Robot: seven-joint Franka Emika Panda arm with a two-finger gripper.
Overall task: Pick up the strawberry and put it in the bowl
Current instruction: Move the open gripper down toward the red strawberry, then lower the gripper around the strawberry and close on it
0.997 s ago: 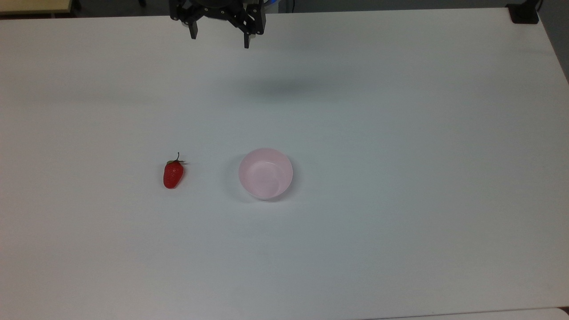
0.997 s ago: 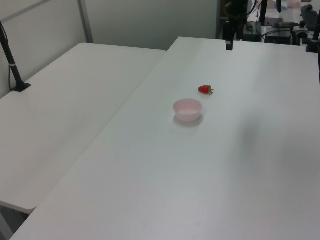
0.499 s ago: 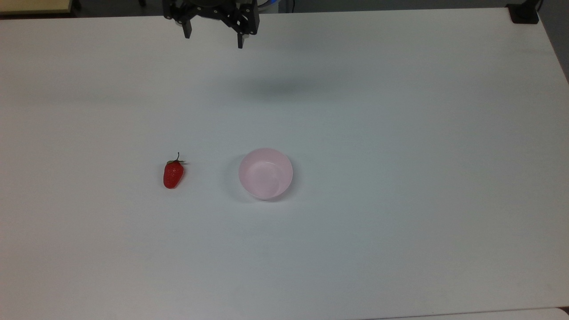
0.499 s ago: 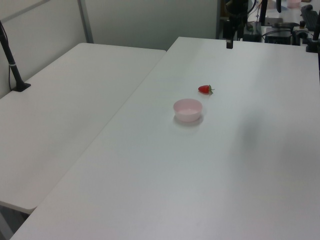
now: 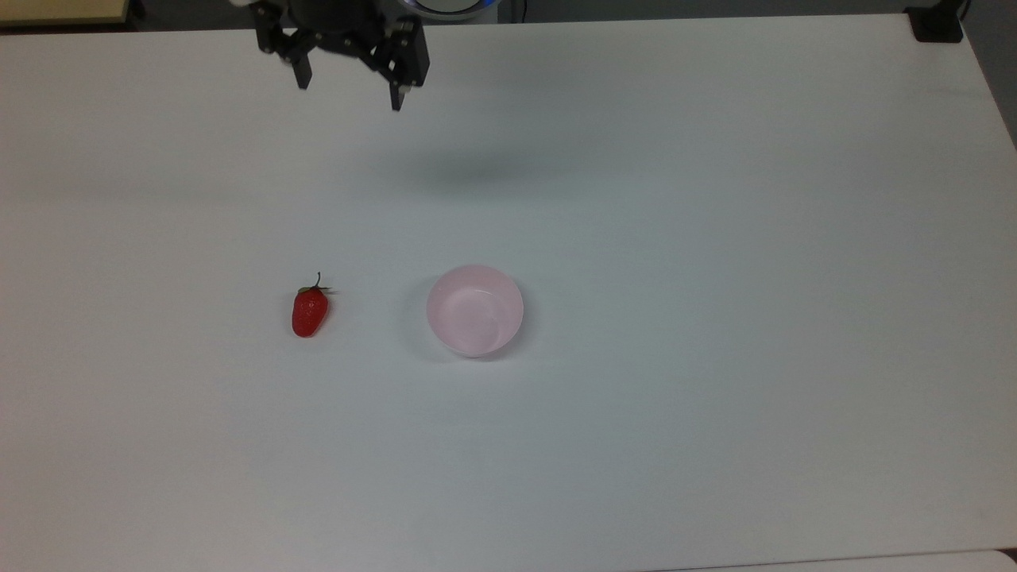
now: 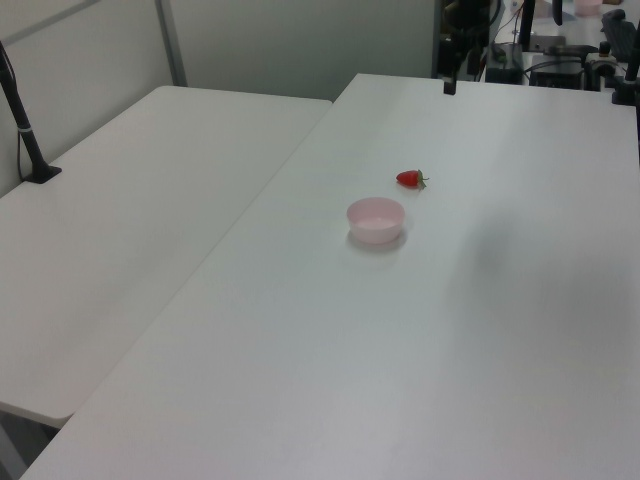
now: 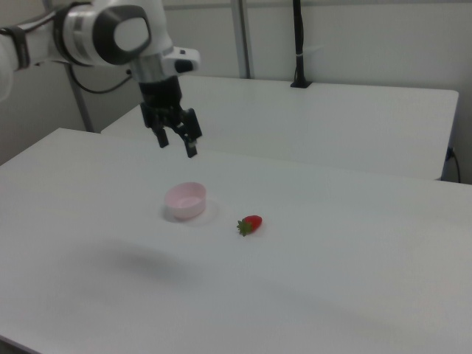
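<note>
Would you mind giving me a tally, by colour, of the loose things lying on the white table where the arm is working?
Red: 1, the strawberry
Pale pink: 1, the bowl
Total: 2, apart from each other on the table

No readable text, labels, brands, numbers or signs on any surface.
</note>
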